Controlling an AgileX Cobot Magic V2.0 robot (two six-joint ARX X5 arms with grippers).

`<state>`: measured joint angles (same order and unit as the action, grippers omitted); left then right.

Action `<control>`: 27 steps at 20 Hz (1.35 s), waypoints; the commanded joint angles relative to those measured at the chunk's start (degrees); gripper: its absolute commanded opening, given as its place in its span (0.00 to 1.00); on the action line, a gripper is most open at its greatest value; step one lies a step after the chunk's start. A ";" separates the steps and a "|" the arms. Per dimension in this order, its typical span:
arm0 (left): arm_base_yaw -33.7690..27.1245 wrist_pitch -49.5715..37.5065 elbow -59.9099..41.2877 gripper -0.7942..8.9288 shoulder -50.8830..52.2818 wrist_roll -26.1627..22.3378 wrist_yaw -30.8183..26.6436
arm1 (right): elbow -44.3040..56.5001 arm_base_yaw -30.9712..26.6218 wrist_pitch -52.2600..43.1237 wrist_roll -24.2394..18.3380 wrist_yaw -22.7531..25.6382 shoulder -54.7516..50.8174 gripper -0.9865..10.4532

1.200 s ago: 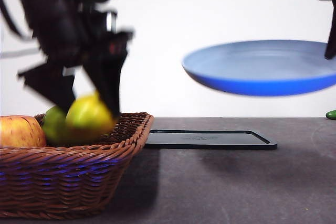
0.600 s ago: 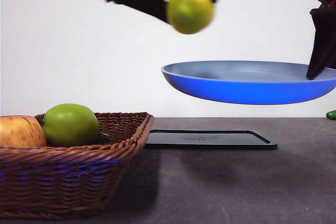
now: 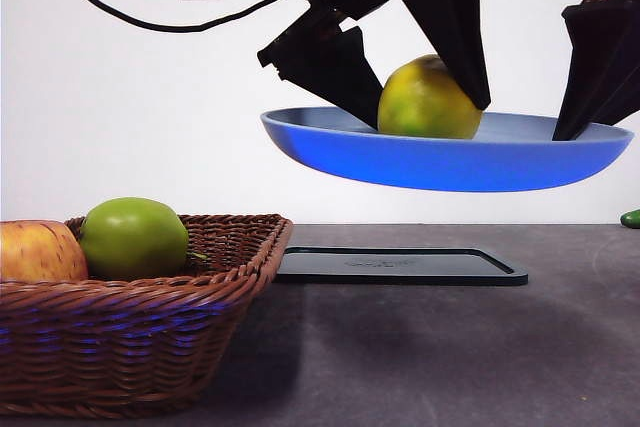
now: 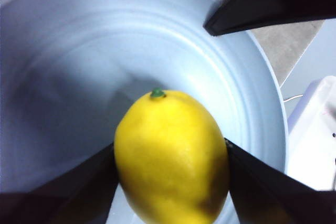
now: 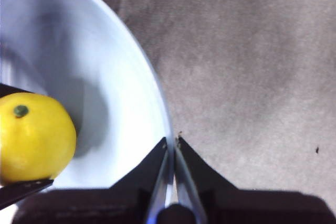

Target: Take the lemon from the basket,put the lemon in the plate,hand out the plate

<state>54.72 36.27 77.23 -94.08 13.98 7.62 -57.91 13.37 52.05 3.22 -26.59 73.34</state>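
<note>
Left behind in the basket (image 3: 150, 332) at far left: a green apple (image 3: 134, 238) and a red-yellow apple (image 3: 38, 251). Between the opening left gripper (image 3: 415, 97) jaws, low over the plate (image 3: 330, 147) centre, the lemon (image 3: 428, 100), being released. Clamped on the plate's rim at far right, the right gripper (image 5: 172, 148), holding it aloft over the black tray (image 3: 400, 265) as a catching surface.

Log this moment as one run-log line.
left gripper: opening around small yellow lemon, over plate | right gripper: shut on rim of light blue round plate, held above table | release: under way
</note>
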 commanded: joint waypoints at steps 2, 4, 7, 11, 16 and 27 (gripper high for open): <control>0.83 -0.42 0.83 0.46 -1.05 -0.63 0.28 | -0.52 0.35 -0.50 0.35 -0.52 0.66 0.09; 0.83 -0.24 0.83 0.47 -1.03 -0.63 1.27 | -0.52 0.35 -0.50 0.37 -0.50 0.66 0.09; 0.72 -0.15 0.85 0.47 -0.50 -0.66 1.75 | -0.52 0.35 -0.50 1.20 -0.48 0.66 0.09; -0.20 2.03 1.97 0.47 3.08 -0.90 1.09 | -0.52 -0.02 -0.52 3.45 -0.09 0.66 0.09; -3.76 13.31 10.43 0.47 9.16 -5.79 -3.89 | -0.55 -2.29 -0.61 3.85 -0.11 1.36 0.09; -5.44 28.57 19.63 0.47 20.13 -9.38 -8.63 | -15.43 -8.96 -12.98 11.39 -0.52 23.91 0.09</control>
<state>48.73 64.99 95.68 -73.14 4.51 -1.10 -71.83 4.16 39.66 12.29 -26.20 96.18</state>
